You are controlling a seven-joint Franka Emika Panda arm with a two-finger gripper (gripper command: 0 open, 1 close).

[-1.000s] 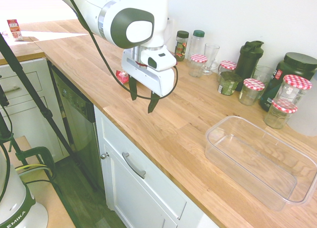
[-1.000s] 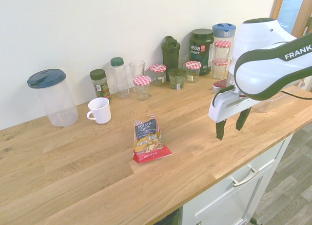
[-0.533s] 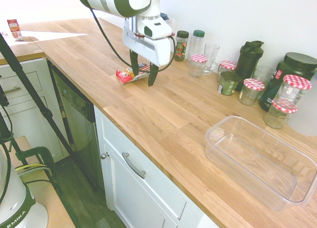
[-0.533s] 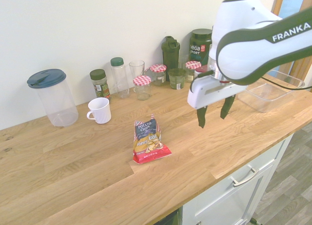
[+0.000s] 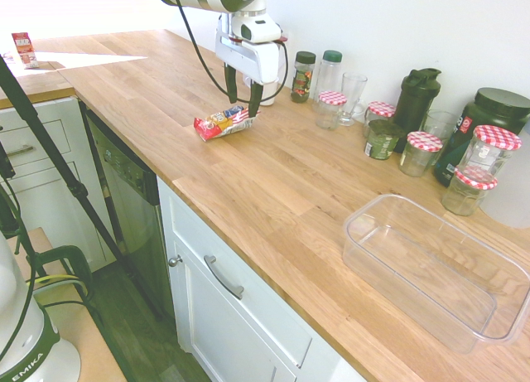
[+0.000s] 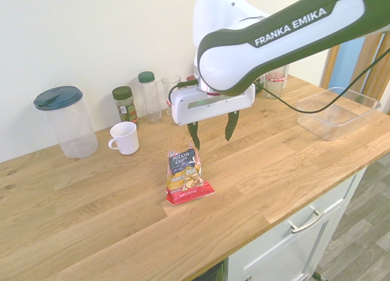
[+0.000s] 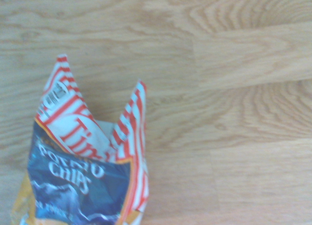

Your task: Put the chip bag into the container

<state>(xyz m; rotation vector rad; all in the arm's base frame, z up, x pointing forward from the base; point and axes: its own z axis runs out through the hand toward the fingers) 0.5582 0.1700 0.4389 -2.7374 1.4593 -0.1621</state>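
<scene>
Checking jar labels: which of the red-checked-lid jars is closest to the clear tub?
The jar at the row's end nearest the tub, just behind its far rim; the others stand farther along the wall.

Glossy crinkled chip bag (image 6: 185,175) – matt wooden countertop (image 6: 91,220), clear plastic container (image 5: 437,268) (smooth)

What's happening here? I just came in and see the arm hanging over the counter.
The white Franka arm holds its claw open and empty, pointing down above the striped end of the potato chip bag, which lies flat on the wooden counter. Nothing is gripped yet. The clear plastic container meant for the bag sits empty further along the counter, away from the bag.
</scene>
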